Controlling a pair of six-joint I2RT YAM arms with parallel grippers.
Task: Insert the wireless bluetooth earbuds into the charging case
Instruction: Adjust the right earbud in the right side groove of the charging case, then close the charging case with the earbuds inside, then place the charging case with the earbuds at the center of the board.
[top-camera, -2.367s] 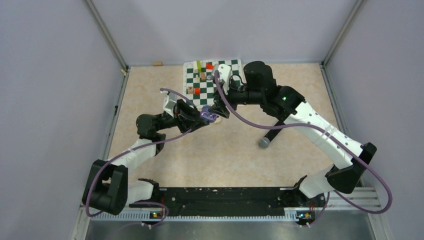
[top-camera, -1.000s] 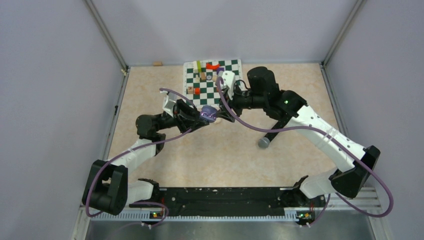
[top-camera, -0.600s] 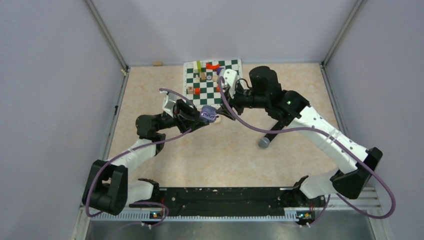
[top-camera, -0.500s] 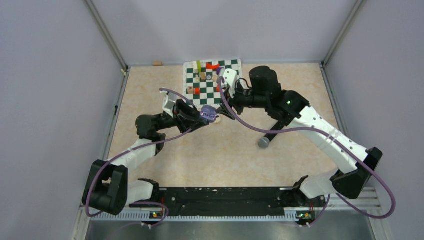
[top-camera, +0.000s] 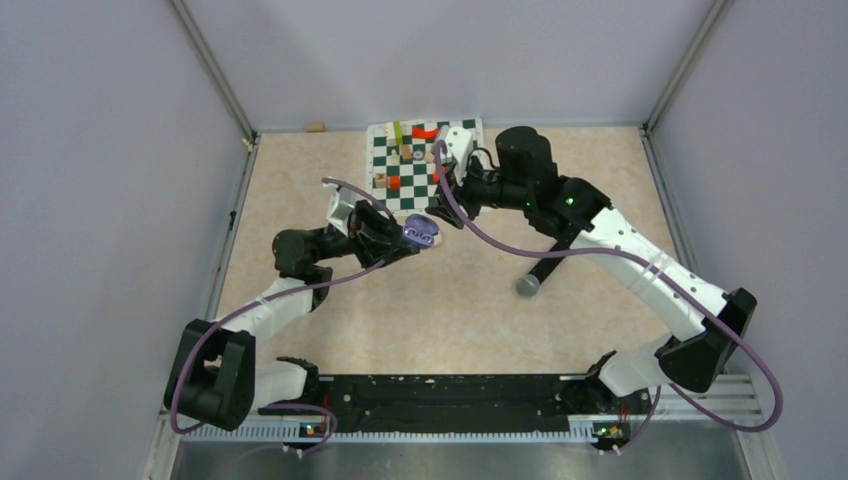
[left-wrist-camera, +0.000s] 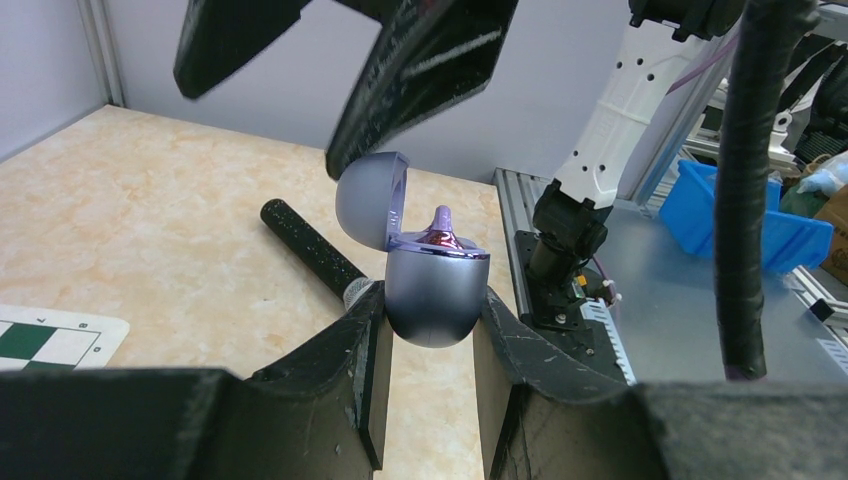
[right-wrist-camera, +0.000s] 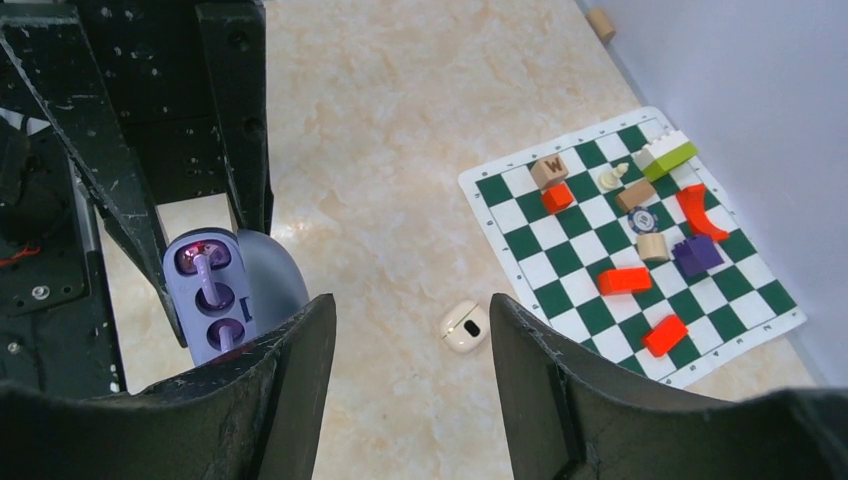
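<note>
My left gripper (left-wrist-camera: 428, 320) is clamped tight on the charging case (left-wrist-camera: 436, 292), held up off the table (left-wrist-camera: 150, 200) with its lid (left-wrist-camera: 368, 200) hinged open. My right gripper (right-wrist-camera: 410, 305) has its fingers well apart with nothing between them.

Key relation: the case mouth faces up toward the right fingers, which hang just above and a bit to one side of it. In the right wrist view the case sits at lower left, outside the gap between the fingers and not centred under them. The right arm is the free one and the nearer, so I judge the next push or lid close is its job, after shifting across toward the case.

One earbud (left-wrist-camera: 441, 222) is in the case, its stem poking above the rim, so it looks not fully seated. Its long axis runs along the case's top face in the right wrist view.

The left wrist view shows only that side profile and how far the stem sticks up. The right wrist view looks down onto both wells; the second well is a dark ring and I can't tell whether a bud sits in it. That view also shows a white pod (right-wrist-camera: 465, 326) on the table near the chessboard (right-wrist-camera: 575, 250), and the left wrist view shows a microphone (left-wrist-camera: 305, 248) lying behind the case
</note>
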